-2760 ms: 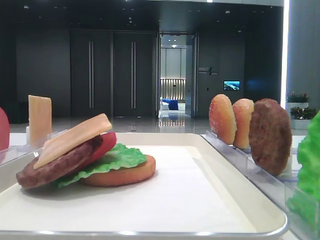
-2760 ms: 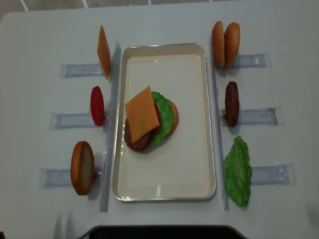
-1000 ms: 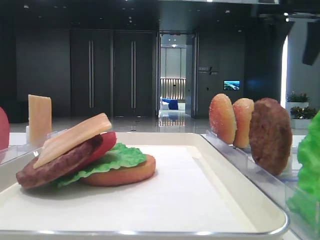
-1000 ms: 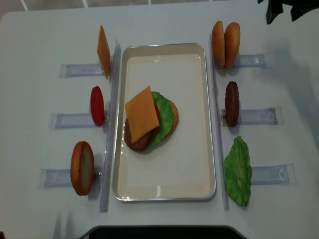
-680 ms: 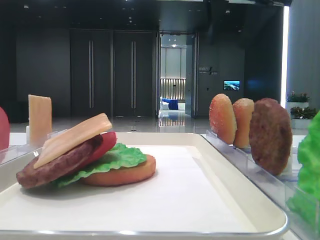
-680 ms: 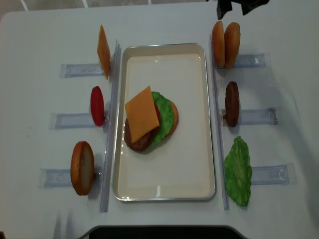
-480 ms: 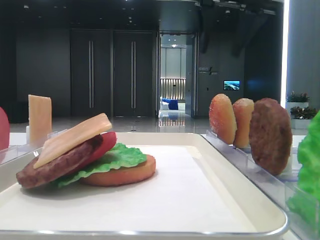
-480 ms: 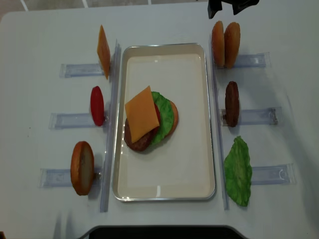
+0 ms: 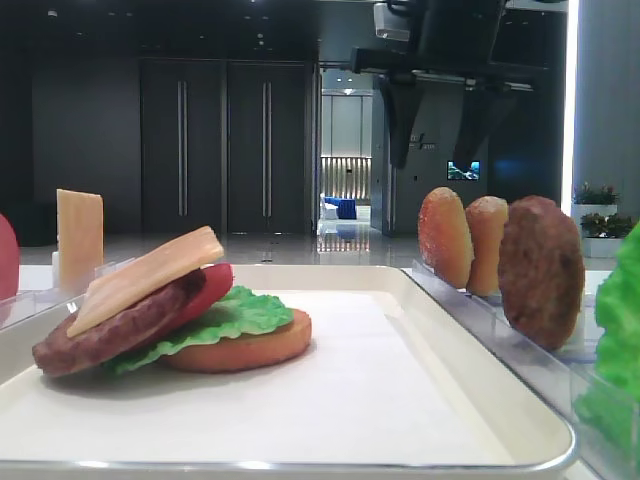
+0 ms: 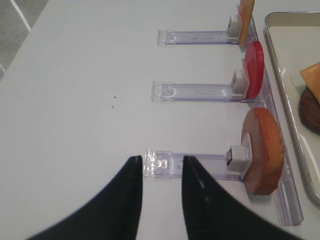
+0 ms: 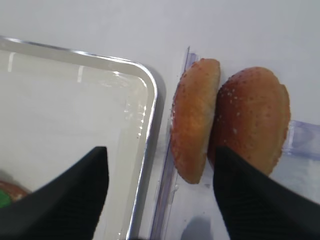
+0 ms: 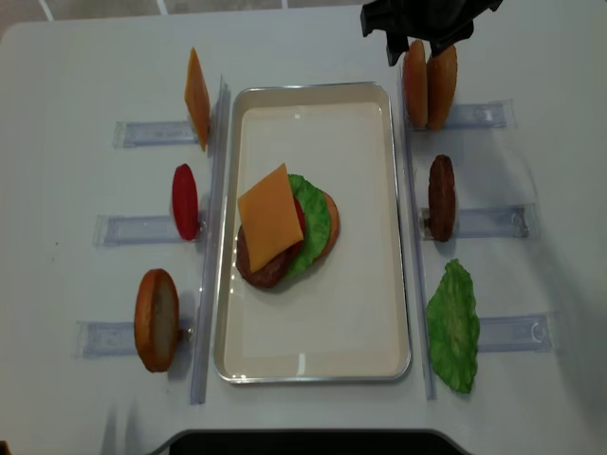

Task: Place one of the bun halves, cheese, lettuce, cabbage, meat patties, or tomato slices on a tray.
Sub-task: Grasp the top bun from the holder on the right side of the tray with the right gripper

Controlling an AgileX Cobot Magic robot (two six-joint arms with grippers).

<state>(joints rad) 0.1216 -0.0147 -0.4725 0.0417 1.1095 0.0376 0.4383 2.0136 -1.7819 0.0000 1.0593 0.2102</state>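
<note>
- Right gripper [image 11: 160,175] hangs over the seeded buns [image 11: 252,117] at the tray's [image 12: 398,284] one o'clock, jaws spread wide, gripping nothing.
- Left gripper [image 10: 160,195] part-open, empty (above bare table [image 10: 75,100]).

lettuce [image 9: 622,330] cropped, tomato slice [image 9: 8,270] perhaps cropped

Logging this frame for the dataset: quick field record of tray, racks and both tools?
tray: holds stack of flat bun, lettuce, tomato, patty, cheese slice on top
right rack: two seeded buns upright, side by side
right tool: open, above those buns, holding nothing
left tool: open, empty, over bare table by the left bun's rack
</note>
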